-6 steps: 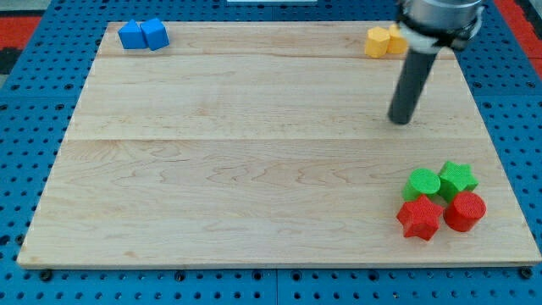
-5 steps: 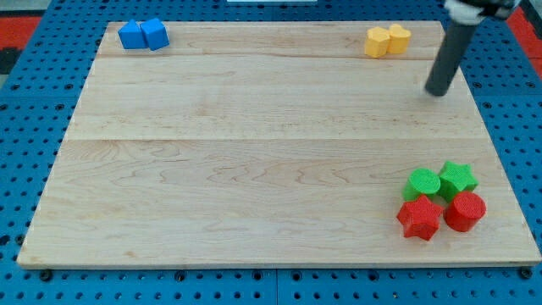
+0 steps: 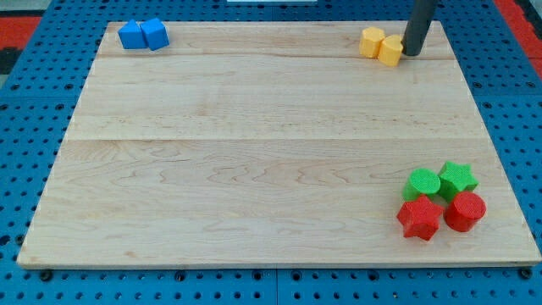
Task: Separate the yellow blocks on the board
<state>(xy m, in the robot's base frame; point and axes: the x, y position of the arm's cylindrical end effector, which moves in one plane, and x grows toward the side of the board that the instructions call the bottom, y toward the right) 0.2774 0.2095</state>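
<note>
yellow blocks touch at the board's top-right; my tip, no pincer fitted, abuts their right side for pushing.

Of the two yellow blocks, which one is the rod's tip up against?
My tip is against the yellow block on the view's right; the other yellow block sits beyond it, toward the view's left.

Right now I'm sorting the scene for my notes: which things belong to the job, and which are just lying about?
Job:
- two yellow blocks, touching, near the view's top right
- my tip, against their right side

Lying about:
- two blue blocks, top left
- green cylinder, green star
- red star, red cylinder
</note>
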